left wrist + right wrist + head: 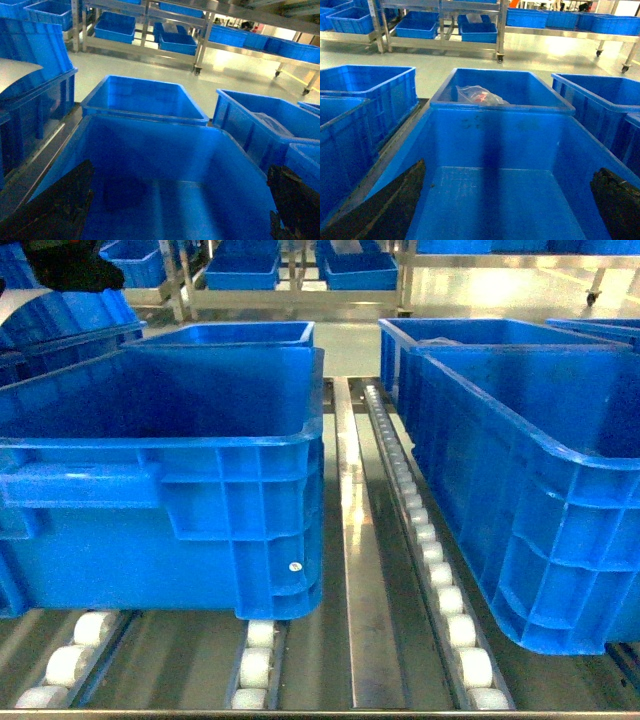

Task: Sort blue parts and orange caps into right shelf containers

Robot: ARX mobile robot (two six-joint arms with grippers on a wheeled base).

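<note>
1. Nearest the head camera are the white rollers [255,665] of the conveyor rack, with a bare metal rail [362,570] running away between the two lanes.
2. On the left lane sits a left front crate [170,470], and behind it a second crate [225,335]. The left gripper [175,210] hangs over the front one, its dark fingers [60,205] spread wide at the frame corners with nothing between them.
3. On the right lane stands the near right shelf container [530,490] – its floor looks bare in the right wrist view. The right gripper [505,210] hovers above it, fingers [390,205] likewise spread and empty.
4. Behind it the far right container [502,90] holds a clear plastic bag [480,95] with something reddish inside (too small to say whether these are caps).
5. Dark blue parts lie on the floor of the left front crate, but no loose orange caps show anywhere, so the step in hand is, I judge, picking up the stock.
6. To do it well: lift both wrists clear of the rims before travelling – the ribbed walls stand high – and approach the bag from directly above, closing on the gathered plastic and not a loose fold, which could slip.
</note>
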